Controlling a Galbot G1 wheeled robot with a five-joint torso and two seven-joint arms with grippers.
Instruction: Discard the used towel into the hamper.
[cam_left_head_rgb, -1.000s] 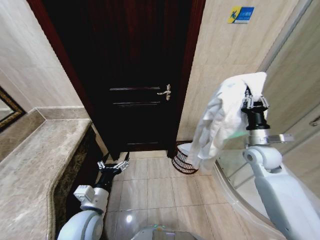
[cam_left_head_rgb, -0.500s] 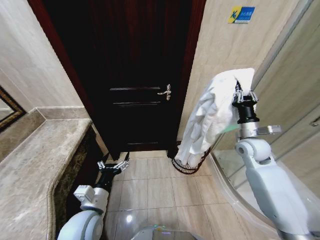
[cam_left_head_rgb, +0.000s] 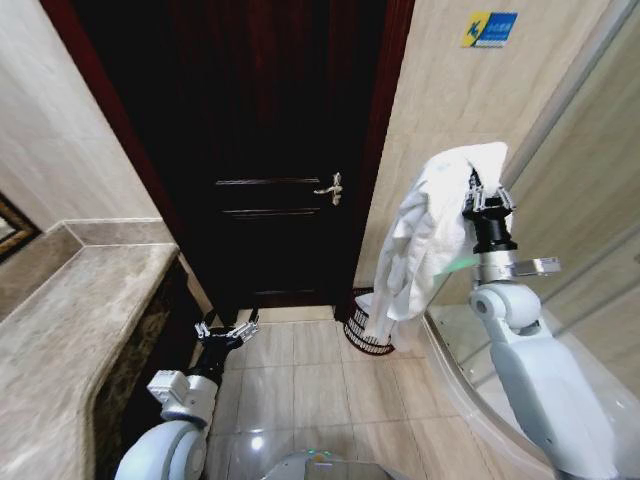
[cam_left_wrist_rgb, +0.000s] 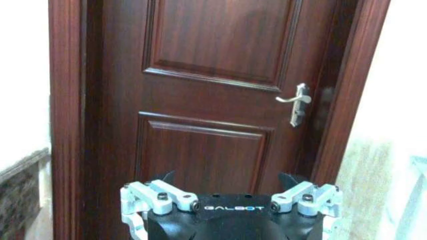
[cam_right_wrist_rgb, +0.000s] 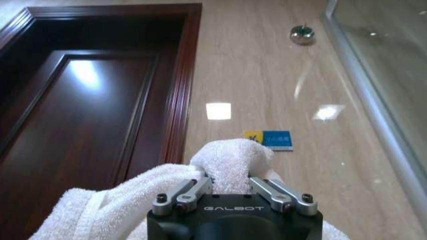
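A white towel (cam_left_head_rgb: 425, 235) hangs in long folds from my right gripper (cam_left_head_rgb: 487, 196), which is raised high on the right and shut on the towel's top. In the right wrist view the fingers (cam_right_wrist_rgb: 195, 191) pinch the bunched white towel (cam_right_wrist_rgb: 227, 165). The towel's lower end dangles over the hamper (cam_left_head_rgb: 362, 328), a small dark wicker basket on the floor beside the door frame, partly hidden behind the cloth. My left gripper (cam_left_head_rgb: 227, 331) rests low on the left near the counter, open and empty, facing the door (cam_left_wrist_rgb: 213, 100).
A dark wooden door (cam_left_head_rgb: 270, 150) with a metal handle (cam_left_head_rgb: 330, 186) fills the middle. A stone counter (cam_left_head_rgb: 70, 330) runs along the left. A curved glass shower wall (cam_left_head_rgb: 590, 210) and its kerb (cam_left_head_rgb: 450, 365) close off the right. Tiled floor (cam_left_head_rgb: 300, 385) lies between.
The right arm moved slightly left with the towel, its hanging end still over the hamper. In the last half second the camera shifted slightly. The left arm stayed put.
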